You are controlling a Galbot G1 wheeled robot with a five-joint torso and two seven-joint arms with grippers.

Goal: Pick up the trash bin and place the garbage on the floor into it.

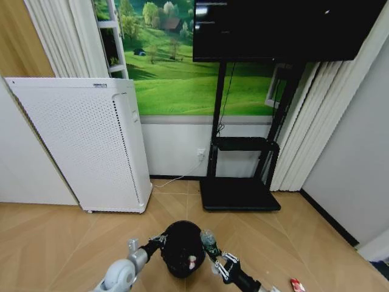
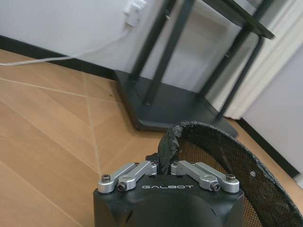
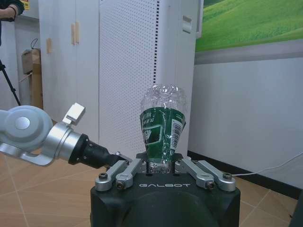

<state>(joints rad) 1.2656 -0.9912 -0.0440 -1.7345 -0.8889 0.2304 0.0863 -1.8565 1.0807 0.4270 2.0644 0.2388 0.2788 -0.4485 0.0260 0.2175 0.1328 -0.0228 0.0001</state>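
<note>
black mesh is what your left pincer point(image 2: 165, 169) has clenched: it grips the rim of the trash bin point(image 1: 182, 247), which hangs above the floor point(image 1: 55, 243) in front of the black tv stand point(image 1: 240, 193). inside the bin you can see a red-and-white piece of garbage point(image 1: 192, 262). your right pincer point(image 3: 161, 166) is closed on the narrow end of a crumpled clear bottle with a green label point(image 3: 162, 127), held just beside the bin's rim. another red-and-white wrapper point(image 1: 297, 285) lies on the floor to your right. a white perforated appliance point(image 1: 91, 146) stands against the wall on your left.
</note>
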